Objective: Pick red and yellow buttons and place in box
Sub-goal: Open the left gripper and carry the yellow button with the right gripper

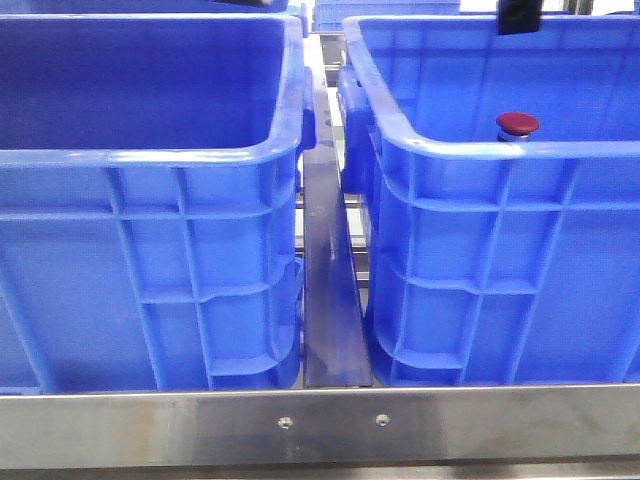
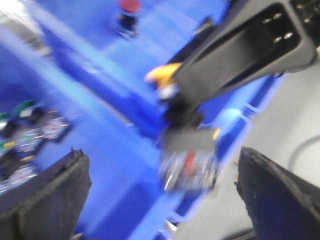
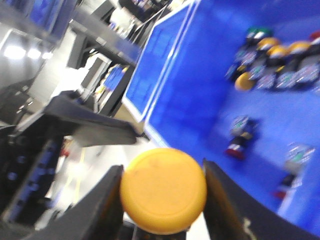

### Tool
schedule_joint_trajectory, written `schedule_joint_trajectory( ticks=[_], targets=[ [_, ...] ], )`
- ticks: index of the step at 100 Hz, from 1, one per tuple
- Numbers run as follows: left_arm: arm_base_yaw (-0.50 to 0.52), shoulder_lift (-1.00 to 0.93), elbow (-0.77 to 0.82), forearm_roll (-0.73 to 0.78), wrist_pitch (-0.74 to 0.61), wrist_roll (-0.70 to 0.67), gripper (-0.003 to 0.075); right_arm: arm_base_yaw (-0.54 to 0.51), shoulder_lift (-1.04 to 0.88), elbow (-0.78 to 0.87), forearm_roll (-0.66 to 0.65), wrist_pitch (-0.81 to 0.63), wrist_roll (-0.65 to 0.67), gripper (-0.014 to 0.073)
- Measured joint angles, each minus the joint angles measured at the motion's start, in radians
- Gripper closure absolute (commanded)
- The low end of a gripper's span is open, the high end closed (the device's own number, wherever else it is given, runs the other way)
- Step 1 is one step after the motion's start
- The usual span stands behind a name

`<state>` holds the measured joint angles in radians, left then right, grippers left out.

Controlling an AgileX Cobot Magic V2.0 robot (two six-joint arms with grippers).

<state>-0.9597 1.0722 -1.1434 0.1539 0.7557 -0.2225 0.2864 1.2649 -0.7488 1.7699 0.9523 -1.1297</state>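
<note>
My right gripper [image 3: 163,192] is shut on the yellow button [image 3: 163,190], its cap filling the gap between the jaws, held above a blue crate. In the blurred left wrist view the yellow button [image 2: 162,75] shows under the black right gripper [image 2: 240,47]. The red button [image 1: 517,124] stands inside the right blue box [image 1: 500,150], its cap showing just over the near rim; it also shows in the left wrist view [image 2: 129,6]. My left gripper [image 2: 160,160] is open and empty above a crate rim.
A second blue crate [image 1: 150,155] stands at the left, with a narrow gap and a metal rail [image 1: 330,420] in front. Several loose buttons [image 3: 280,65] lie on a crate floor; they also show in the left wrist view [image 2: 27,130]. A dark arm part [image 1: 520,15] hangs at the top.
</note>
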Motion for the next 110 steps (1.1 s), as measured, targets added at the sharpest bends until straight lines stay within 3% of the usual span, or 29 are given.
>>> schedule_joint_trajectory(
  ticks=[35,89,99,110],
  targets=[
    [0.152,-0.140,0.077,0.234,0.075,-0.205,0.0172,-0.181,-0.028,0.000,0.000,-0.007,-0.043,0.0536],
    [0.638,-0.410,0.285,0.263,0.083,-0.259,0.0181,-0.210,-0.051,0.000,0.000,-0.002,-0.069,0.0536],
    [0.674,-0.460,0.311,0.256,0.084,-0.261,0.0273,-0.210,-0.051,0.000,0.000,-0.017,-0.092,0.0536],
    [0.679,-0.521,0.334,0.254,0.086,-0.261,0.0487,-0.210,-0.055,0.000,0.000,-0.066,-0.129,0.0536]
  ],
)
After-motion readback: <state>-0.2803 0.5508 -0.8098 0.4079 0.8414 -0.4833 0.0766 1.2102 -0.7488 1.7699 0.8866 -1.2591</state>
